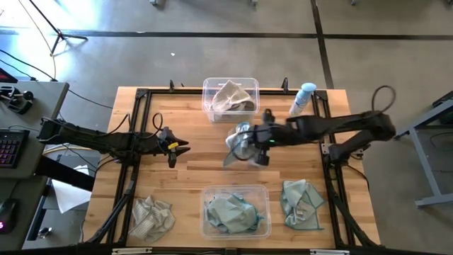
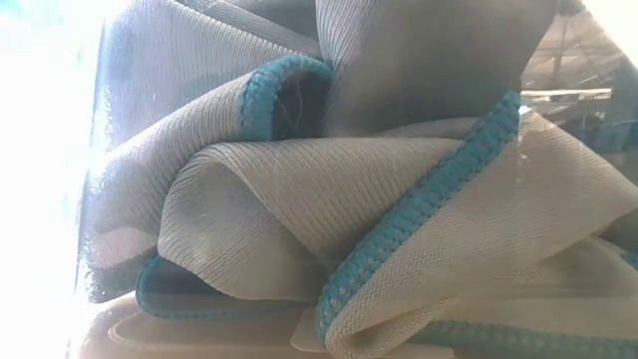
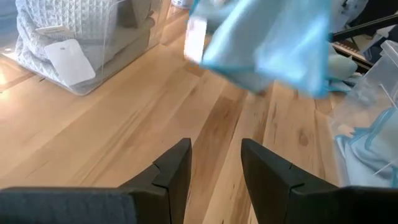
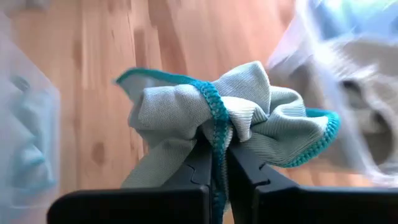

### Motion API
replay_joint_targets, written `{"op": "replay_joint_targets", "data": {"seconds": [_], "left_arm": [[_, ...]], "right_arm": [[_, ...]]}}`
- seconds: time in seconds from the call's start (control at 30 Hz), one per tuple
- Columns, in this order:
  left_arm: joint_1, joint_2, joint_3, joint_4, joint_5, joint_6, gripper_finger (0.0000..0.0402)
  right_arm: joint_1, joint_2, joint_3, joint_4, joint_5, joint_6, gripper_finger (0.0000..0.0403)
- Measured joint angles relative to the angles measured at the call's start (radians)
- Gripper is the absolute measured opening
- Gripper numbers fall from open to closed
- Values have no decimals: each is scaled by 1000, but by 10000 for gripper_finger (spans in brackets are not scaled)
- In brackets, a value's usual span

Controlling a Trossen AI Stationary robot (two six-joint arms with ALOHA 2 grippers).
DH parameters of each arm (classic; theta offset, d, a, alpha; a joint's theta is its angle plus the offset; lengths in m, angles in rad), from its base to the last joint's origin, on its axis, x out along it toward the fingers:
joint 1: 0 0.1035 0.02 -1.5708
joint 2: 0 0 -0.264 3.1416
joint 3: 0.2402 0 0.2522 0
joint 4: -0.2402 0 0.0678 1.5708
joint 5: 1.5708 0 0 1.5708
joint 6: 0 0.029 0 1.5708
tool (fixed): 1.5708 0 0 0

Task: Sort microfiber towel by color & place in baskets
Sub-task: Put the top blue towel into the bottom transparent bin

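My right gripper (image 1: 252, 142) is shut on a light teal-blue towel with a darker teal hem (image 4: 205, 115), held over the table's middle between the two baskets. The towel also shows in the left wrist view (image 3: 267, 40). My left gripper (image 1: 178, 147) is open and empty, left of the held towel, a little above the wood. The far basket (image 1: 209, 106) holds beige towels. The near basket (image 1: 263, 221) holds teal towels, which fill the low view (image 2: 329, 199). One beige towel (image 1: 152, 218) and one teal towel (image 1: 302, 204) lie crumpled on the table. My right gripper pinches a bunched gather of the towel, hem included (image 4: 216, 121), between its two fingers; several layers are gathered there. The fingers reach in from the table's right side. The towel spreads out past the fingertips and hangs slack, lifted clear of the table.
A blue-capped spray bottle (image 1: 303, 98) stands at the far right, next to the right arm. A black metal frame (image 1: 134, 142) runs around the table's edges. Bare wood lies between the two baskets and in front of my left gripper (image 3: 214, 165).
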Motion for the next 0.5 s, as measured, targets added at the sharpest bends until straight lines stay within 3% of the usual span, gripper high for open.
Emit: {"op": "replay_joint_targets", "data": {"seconds": [0.27, 0.5], "left_arm": [[0, 0, 0, -11, 0, 0, 129], [0, 0, 0, -12, 0, 0, 129]], "right_arm": [[127, -186, 1, 27, 154, 64, 5], [224, -247, 1, 204, 187, 68, 4]]}}
